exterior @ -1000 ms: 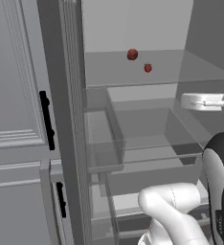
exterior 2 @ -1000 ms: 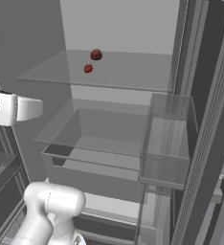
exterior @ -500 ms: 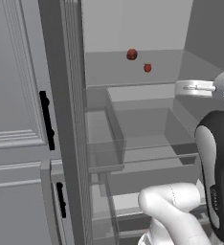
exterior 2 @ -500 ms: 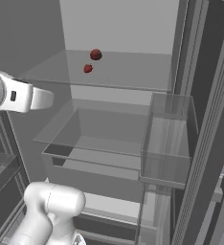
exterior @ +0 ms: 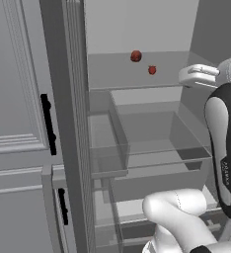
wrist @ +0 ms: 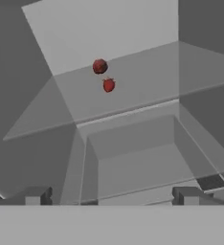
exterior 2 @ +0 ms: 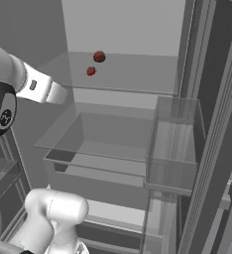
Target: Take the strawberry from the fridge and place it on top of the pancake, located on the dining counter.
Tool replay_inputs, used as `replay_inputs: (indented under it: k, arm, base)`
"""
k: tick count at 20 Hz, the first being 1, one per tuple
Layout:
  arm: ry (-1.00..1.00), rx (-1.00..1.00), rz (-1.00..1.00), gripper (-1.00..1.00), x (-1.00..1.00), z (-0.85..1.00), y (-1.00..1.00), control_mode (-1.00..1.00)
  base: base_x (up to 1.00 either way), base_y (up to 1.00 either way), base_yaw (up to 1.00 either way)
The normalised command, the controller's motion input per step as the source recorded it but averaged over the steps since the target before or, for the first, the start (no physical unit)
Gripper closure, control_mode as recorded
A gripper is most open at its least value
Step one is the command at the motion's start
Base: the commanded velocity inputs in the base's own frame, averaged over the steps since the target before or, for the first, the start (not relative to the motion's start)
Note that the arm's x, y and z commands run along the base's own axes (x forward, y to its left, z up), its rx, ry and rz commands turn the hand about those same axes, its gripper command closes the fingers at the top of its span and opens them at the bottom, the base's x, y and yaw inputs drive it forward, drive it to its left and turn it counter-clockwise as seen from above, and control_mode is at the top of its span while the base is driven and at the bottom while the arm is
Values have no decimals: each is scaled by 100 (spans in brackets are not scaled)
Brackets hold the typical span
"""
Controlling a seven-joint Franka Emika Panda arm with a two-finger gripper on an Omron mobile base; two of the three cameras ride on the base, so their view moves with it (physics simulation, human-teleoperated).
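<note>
**Inside the open fridge**

The strawberry (exterior: 152, 70) sits on a glass shelf (exterior: 137, 81) in the fridge (exterior 2: 138, 30), just in front of a round fruit (exterior: 135, 56) nearer the back wall. Below the shelf lies a drawer (exterior 2: 103, 144). A door bin (exterior 2: 172, 144) hangs to its right.

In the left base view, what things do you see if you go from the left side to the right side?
Cabinet with black handles → open fridge's door edge → dark red round fruit → strawberry → the robot's arm.
</note>
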Motion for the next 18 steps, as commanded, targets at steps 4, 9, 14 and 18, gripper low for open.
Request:
replay_inputs:
  k: [4,9,14,18]
  arm:
    - [0,-2,0,-100,69,-3,2,-100]
    - [-2,-10,-1,-100,36,0,2,-100]
    - [0,-10,-2,-100,38,0,2,-100]
    - [14,-1,0,-100,55,0,-2,-100]
  base:
    - [0,0,0]
    - [0,0,0]
    - [0,0,0]
    - [0,0,0]
